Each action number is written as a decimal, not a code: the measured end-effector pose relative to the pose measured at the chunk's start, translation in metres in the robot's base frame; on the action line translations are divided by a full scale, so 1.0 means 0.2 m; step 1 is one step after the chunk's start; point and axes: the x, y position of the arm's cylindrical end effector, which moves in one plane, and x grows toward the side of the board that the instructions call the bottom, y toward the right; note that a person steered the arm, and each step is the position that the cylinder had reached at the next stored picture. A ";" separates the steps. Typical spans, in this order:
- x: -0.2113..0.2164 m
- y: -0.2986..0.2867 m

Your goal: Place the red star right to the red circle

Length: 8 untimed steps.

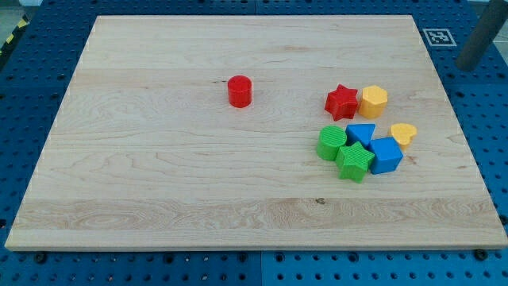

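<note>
pale wooden board [159, 183] on a blue pegboard surface [32, 87], seen from above at a slant. red circle [240, 90] standing alone a little above the board's middle, well apart from everything else. red star [342, 102] off toward the view's right of that circle and slightly lower, touching a yellow hexagon [374, 102] on its right side. below those two, a tight cluster: green circle [331, 142] at the cluster's left, green star [355, 161] at its bottom, blue triangle-like block [362, 133] between and just above them, blue cube [386, 155] at the right, and a yellow heart [404, 133] touching the cube's upper right corner. black-and-white square marker [437, 36] just off the board's top right corner. grey blurred post [479, 36] at the view's top right edge. my tip is that post's lower end, just off the board's right edge, above and right of the blocks; no pincer on this arm and none in view.
</note>
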 end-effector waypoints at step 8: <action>0.52 -0.58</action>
